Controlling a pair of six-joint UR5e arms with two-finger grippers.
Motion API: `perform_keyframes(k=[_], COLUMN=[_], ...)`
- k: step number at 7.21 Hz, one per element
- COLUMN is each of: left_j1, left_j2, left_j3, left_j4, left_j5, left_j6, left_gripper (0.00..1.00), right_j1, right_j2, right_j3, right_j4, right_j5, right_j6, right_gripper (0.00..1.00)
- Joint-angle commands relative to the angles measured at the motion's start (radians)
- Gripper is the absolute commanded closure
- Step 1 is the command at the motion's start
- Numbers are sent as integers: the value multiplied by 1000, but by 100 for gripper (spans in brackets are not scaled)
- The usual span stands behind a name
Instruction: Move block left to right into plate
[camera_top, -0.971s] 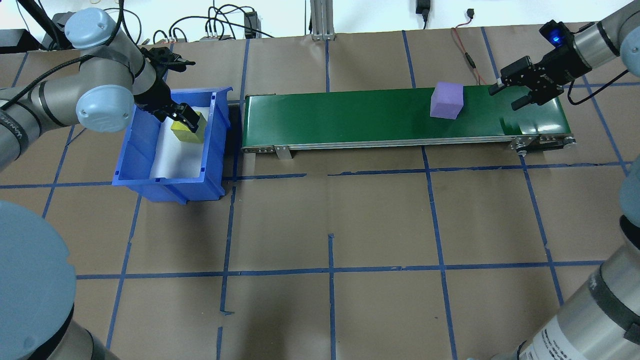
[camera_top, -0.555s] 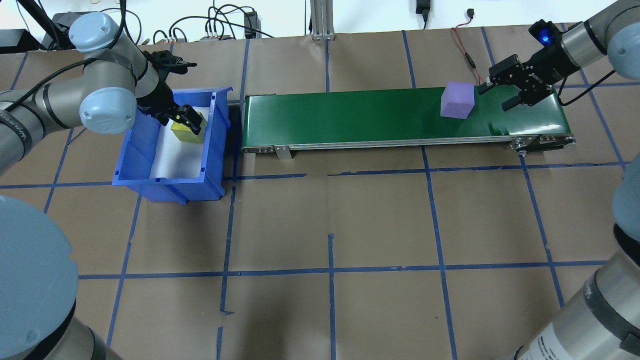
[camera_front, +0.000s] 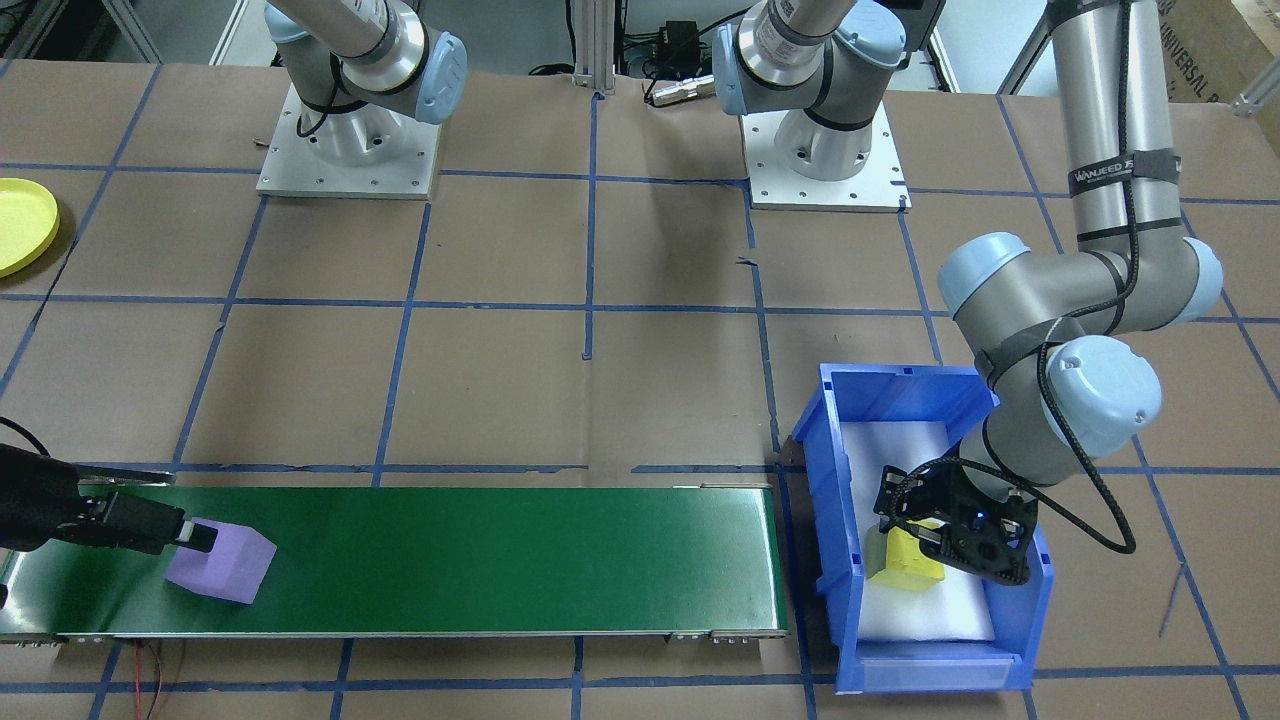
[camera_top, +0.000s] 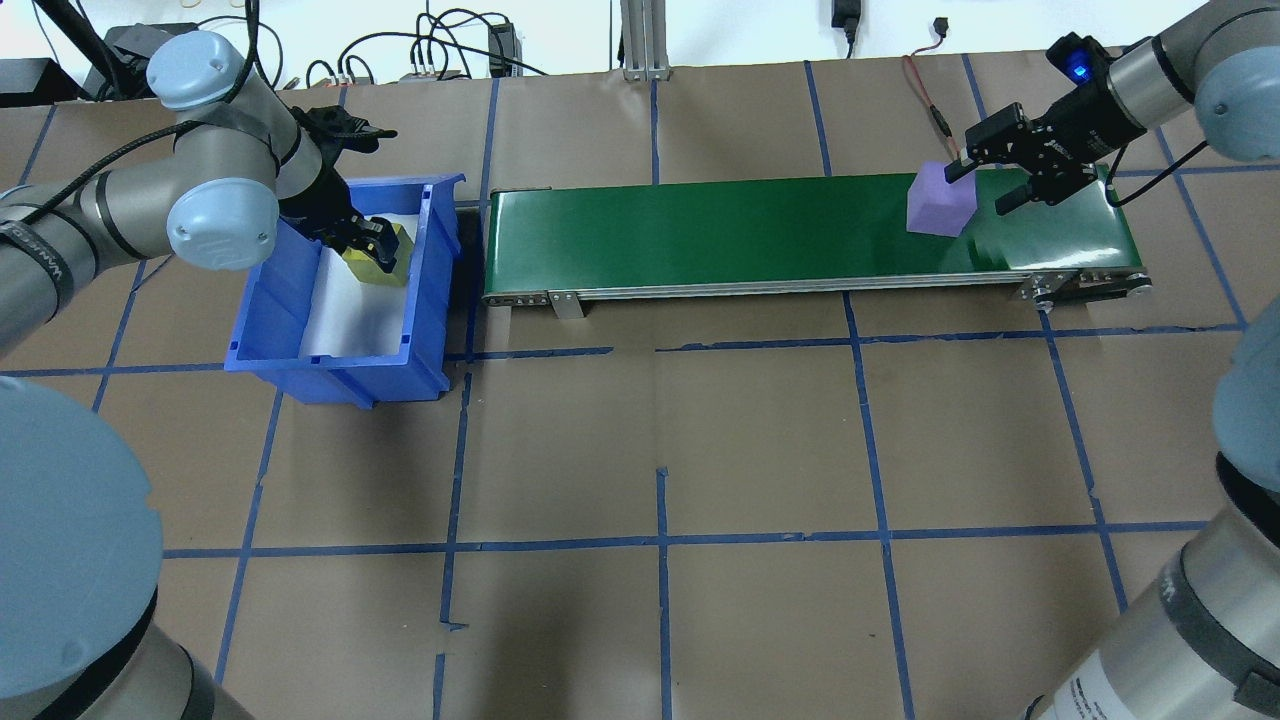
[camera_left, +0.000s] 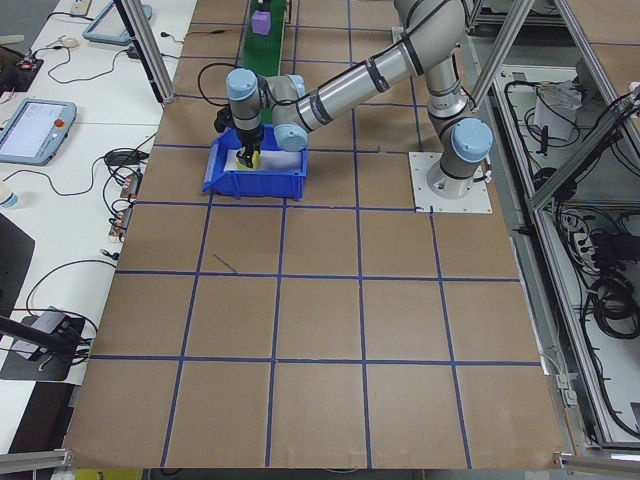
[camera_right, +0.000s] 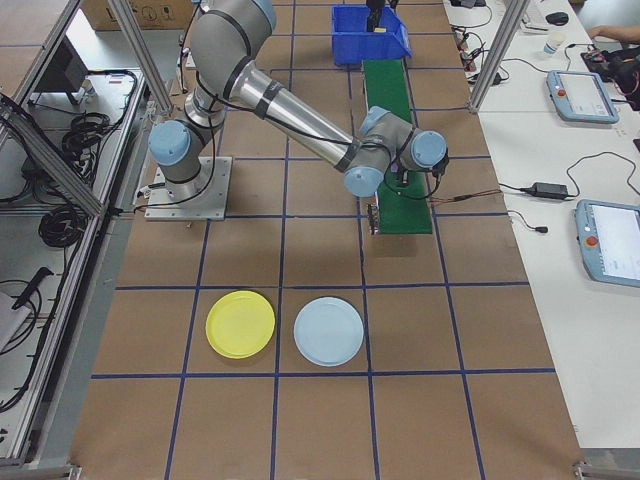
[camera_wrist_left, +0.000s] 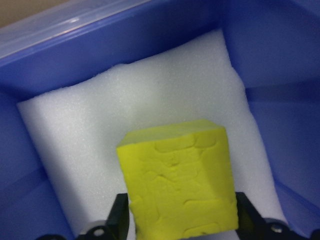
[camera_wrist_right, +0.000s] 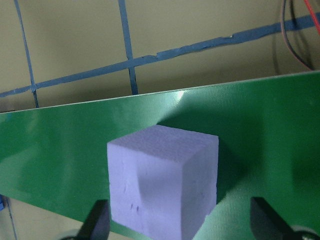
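A yellow block (camera_wrist_left: 180, 185) rests on white foam inside the blue bin (camera_top: 340, 372). My left gripper (camera_top: 372, 243) is down in the bin with a finger pressed on each side of the block, shut on it. A purple block (camera_top: 938, 205) stands on the green conveyor belt (camera_top: 700, 235) near its right end. My right gripper (camera_top: 980, 188) hangs open just beyond the purple block (camera_wrist_right: 165, 180), one finger close beside it and the other well apart. The yellow plate (camera_right: 240, 323) lies on the table far off to the right, also at the edge of the front-facing view (camera_front: 20, 225).
A light blue plate (camera_right: 328, 330) lies next to the yellow one. The bin butts against the belt's left end. Cables and a red wire (camera_top: 930, 110) run along the table's far edge behind the belt.
The purple block has travelled right along the belt. My right gripper has come left and back to meet it. My left gripper has sunk a little lower around the yellow block.
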Motion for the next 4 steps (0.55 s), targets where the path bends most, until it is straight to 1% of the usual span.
perform_keyframes(k=[1,2,3,4], left_j1=[-2,-2,-8,-26], left_j2=[37,104,189,250], left_j3=[2,2,2,2], left_j4=[9,14,14,13], left_j5=[-9,-44,-66,-113], left_j6=[-35,-40,-46,-69], left_gripper=[66,66,66,66], right_j1=[9,10,10,10], right_j2=[7,13,24,33], right_j3=[-1,-1,-1,-1], right_j4=[-37,-62,-74,-91], right_j5=[-3,-1,-3,-3], right_j6=[30,35,35,35], right_gripper=[0,0,0,0])
